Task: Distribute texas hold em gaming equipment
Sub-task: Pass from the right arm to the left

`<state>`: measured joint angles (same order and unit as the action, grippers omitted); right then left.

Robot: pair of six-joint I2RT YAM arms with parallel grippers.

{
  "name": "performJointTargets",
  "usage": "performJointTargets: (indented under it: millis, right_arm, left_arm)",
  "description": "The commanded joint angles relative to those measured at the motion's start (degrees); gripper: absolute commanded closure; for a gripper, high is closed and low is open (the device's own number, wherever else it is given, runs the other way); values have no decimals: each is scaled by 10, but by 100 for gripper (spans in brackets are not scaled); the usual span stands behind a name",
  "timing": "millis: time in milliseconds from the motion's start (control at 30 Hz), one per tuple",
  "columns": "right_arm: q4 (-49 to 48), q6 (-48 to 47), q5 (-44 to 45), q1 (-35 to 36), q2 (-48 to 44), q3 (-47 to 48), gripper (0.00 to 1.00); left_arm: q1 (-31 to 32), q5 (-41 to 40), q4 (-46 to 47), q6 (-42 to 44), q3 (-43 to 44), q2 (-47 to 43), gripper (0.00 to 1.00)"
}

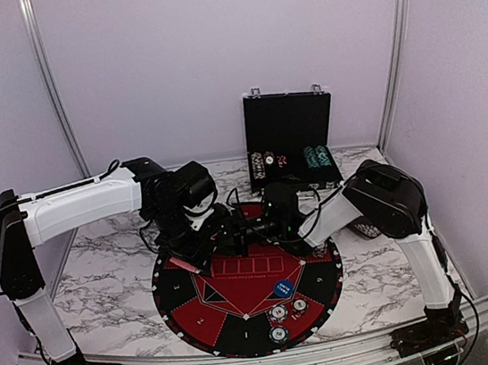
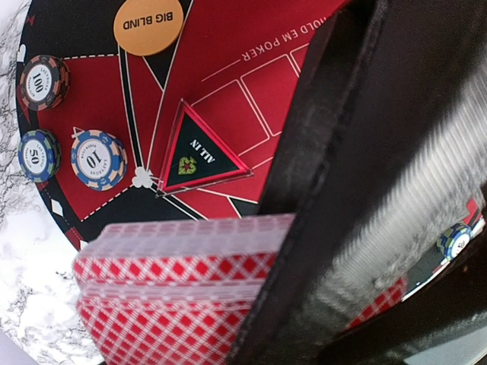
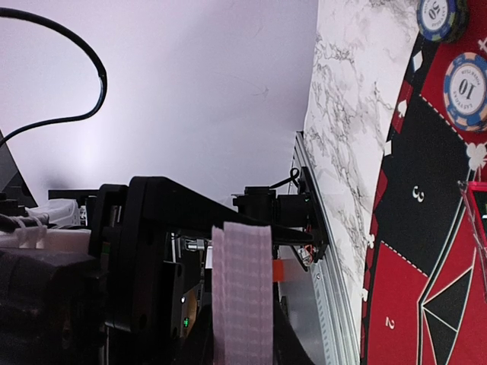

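The two arms met over the far side of the round mat (image 1: pixel 239 282), which lay on the marble tabletop (image 1: pixel 104 282). The deck of cards (image 2: pixel 175 296), red-checked on the back, was up in the air between them. From the right wrist it showed edge-on, dead centre and running off the bottom of the view, with dark shapes close on either side, so the right tool (image 1: pixel 258 224) was pinching it. The left tool (image 1: pixel 219 231) was right beside the deck. One black finger (image 2: pixel 342 198) crossed in front of the cards, but its partner was out of sight – whether that tool was spread or gripping could not be told.

Below the deck, on the mat, lay a triangular marker (image 2: pixel 199 148) reading ALL IN. Just beyond it was an orange disc (image 2: pixel 148 26) marked BIG BLIND. Three chips sat near the mat's edge on that side: a red one (image 2: pixel 44 82) marked 100, a dark blue one (image 2: pixel 38 154) marked 50, and a light blue one (image 2: pixel 97 160) marked 10 beside it.

From above, a blue disc (image 1: pixel 282 289) rested on the near right part of the mat, with three more chips (image 1: pixel 279 311) clustered close by. Behind the mat stood an open black case (image 1: pixel 289 131) – lid up, with rows of chips along its front.
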<state>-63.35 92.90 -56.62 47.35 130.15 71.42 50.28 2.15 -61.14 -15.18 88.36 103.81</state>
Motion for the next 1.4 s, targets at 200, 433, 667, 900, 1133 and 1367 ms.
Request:
performJointTargets:
  millis: [200,433,667,900,1133,1367]
  right_arm:
    - [19,-45,6,-4,-46,-4,86]
    - [37,-59,7,-4,-55,-6,84]
    - [33,-53,7,-5,-56,-7,91]
    - [36,-55,11,-4,-59,-11,92]
    - [37,-55,14,-4,-63,-14,92]
    - [41,-57,18,-4,-65,-16,93]
  left_arm:
    - [3,15,-1,21,5,3,50]
    - [3,20,-1,26,7,1,49]
    - [3,10,1,21,6,-1,39]
    - [3,7,3,20,7,-1,29]
    - [3,4,6,19,8,1,26]
    - [3,0,8,18,9,2,33]
